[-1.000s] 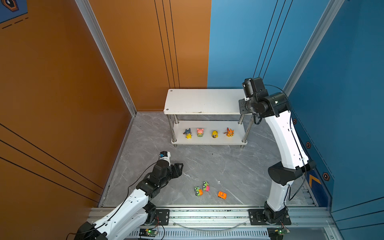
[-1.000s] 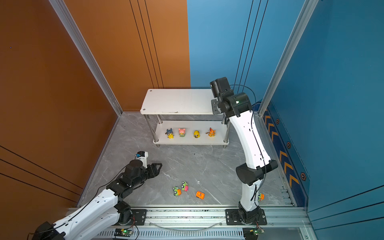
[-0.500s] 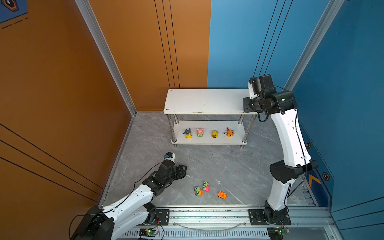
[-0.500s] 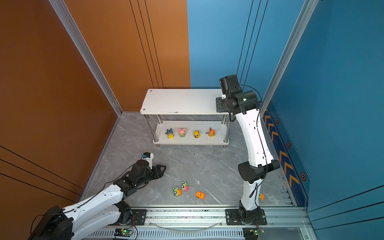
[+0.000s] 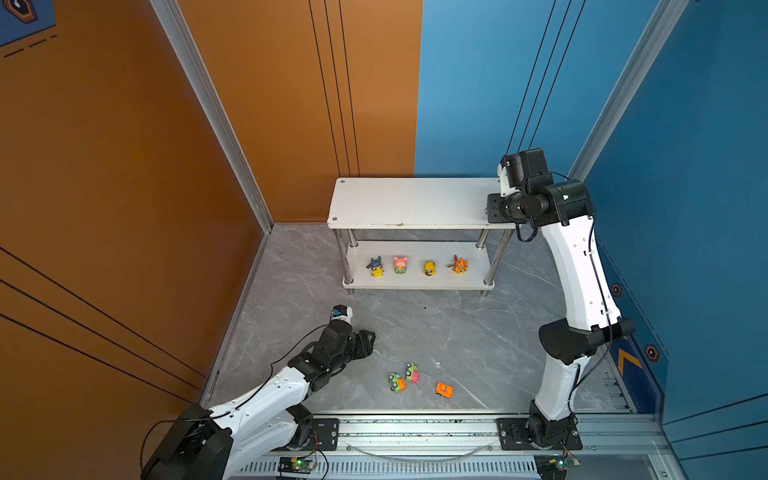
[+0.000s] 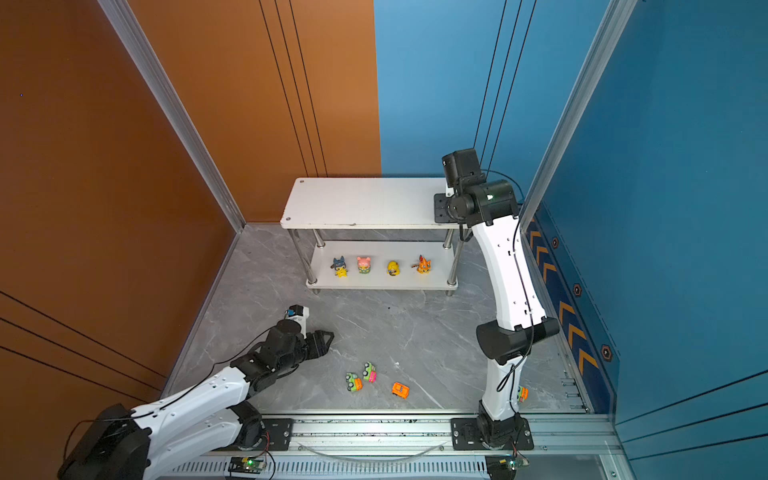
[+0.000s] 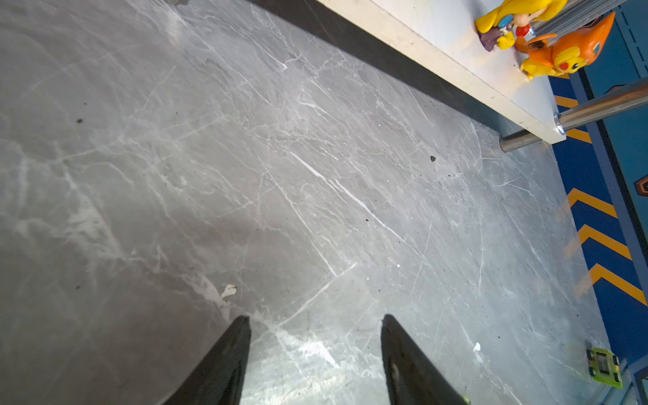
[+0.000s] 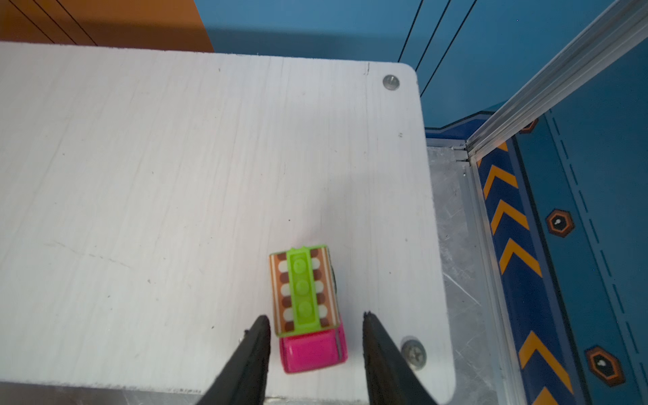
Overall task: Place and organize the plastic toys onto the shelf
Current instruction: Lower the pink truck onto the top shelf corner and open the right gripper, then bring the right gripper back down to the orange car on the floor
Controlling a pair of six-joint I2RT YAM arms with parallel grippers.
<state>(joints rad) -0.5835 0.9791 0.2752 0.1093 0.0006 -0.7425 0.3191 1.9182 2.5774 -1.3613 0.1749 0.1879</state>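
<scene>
We note: small pink-and-green plastic toy car (image 8: 308, 308) sits on top board of the white two-tier shelf (image 8: 175, 157), nr corner, between right fingers (image 8: 252, 354), which are parted, not gripping. Left fingers (image 7: 224, 361) wide, empty, over grey marble worktop (image 7: 280, 175).

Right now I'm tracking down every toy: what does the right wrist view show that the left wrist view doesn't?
Only right wrist: a pink-and-green car on the top board, between the open jaws of the right gripper. Only left wrist: a yellow figurine and an orange figurine on the lower board, a green car by the wall, the empty left gripper open. Both: the shelf and the chevron-striped blue wall.
</scene>
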